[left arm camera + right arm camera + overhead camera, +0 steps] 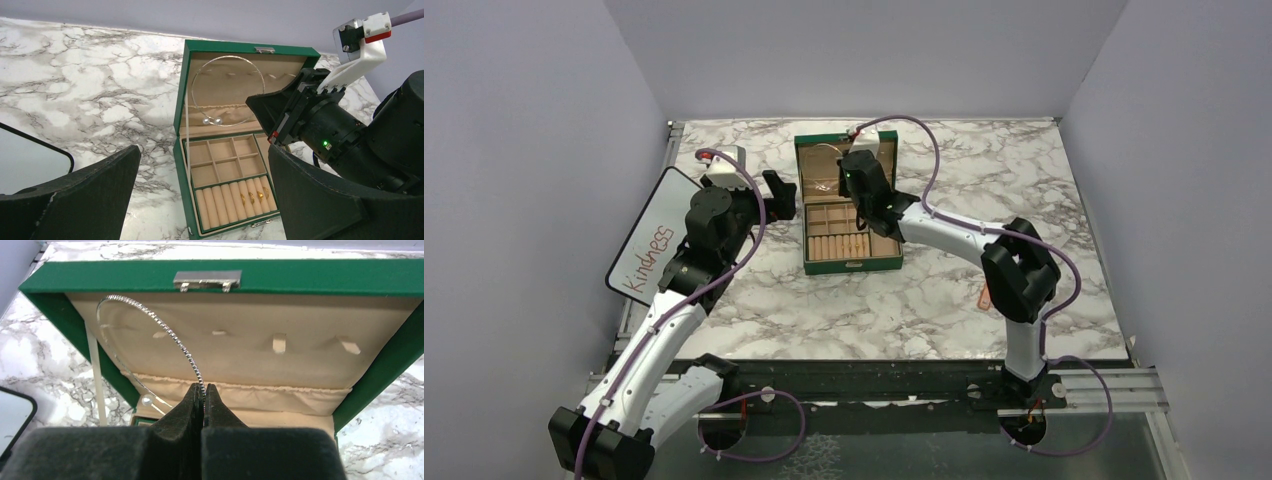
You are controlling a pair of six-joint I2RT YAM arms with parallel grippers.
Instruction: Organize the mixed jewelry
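Note:
The green jewelry box (852,266) stands open mid-table, lid up. My right gripper (203,390) is shut on the thin wire necklace loop (198,373) and holds it against the beige lining of the lid (300,277). From above, that gripper (856,172) is over the lid. In the left wrist view the loop (212,121) lies in the lid, its two pearl ends near the pocket. Several tiny gold rings (251,197) sit in the ring rolls at the front left of the box (179,165). My left gripper (781,195) is open and empty, just left of the box.
A whiteboard reading "Kindness" (649,245) lies at the table's left edge, its corner also in the left wrist view (30,160). A small orange marker (984,297) lies under the right arm. Grey walls close in on the marble table (944,300) on three sides.

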